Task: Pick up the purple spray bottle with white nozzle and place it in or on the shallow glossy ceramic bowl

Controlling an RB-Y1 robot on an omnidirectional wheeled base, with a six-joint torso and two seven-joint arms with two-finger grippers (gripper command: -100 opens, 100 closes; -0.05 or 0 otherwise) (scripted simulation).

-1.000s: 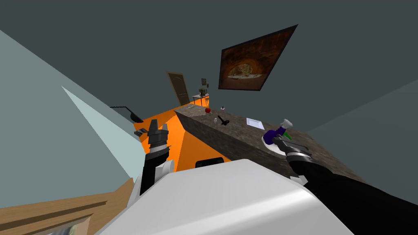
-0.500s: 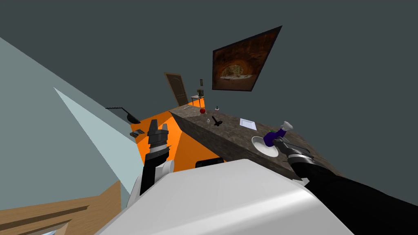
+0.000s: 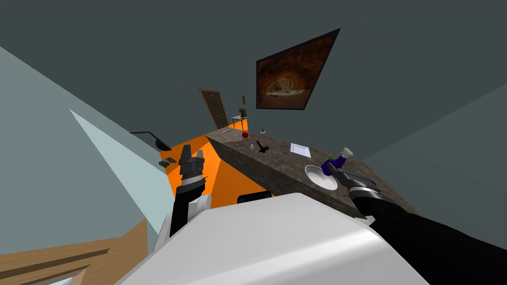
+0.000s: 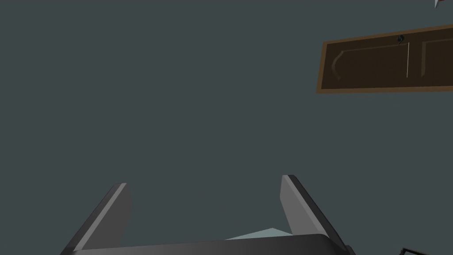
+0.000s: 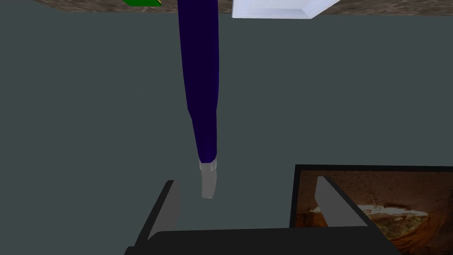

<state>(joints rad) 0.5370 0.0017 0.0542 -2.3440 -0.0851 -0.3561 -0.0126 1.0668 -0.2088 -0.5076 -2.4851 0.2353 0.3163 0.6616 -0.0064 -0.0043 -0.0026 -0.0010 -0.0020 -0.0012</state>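
Observation:
The purple spray bottle [image 3: 331,166] with its white nozzle [image 3: 346,153] leans tilted at the right rim of the shallow white bowl [image 3: 319,177] on the dark stone counter [image 3: 277,161]. My right gripper [image 3: 339,172] is just beside it. In the right wrist view, that gripper [image 5: 250,199] stands open. The bottle [image 5: 200,88] points its nozzle [image 5: 208,182] into the gap near one finger [image 5: 170,201], touching neither. My left gripper [image 3: 191,157] is raised left of the counter, and in its wrist view the left gripper [image 4: 205,212] is open and holds nothing.
Further along the counter lie a flat white tray [image 3: 300,149], a black object [image 3: 262,147], a small clear bottle [image 3: 252,147] and a red ball [image 3: 245,134]. A green thing [image 3: 329,159] sits behind the bottle. Orange floor [image 3: 218,168] runs left of the counter.
My right gripper has opened and let go of the purple bottle, which stays leaning at the bowl's right rim. My head view shifted earlier in the second; the left arm is still.

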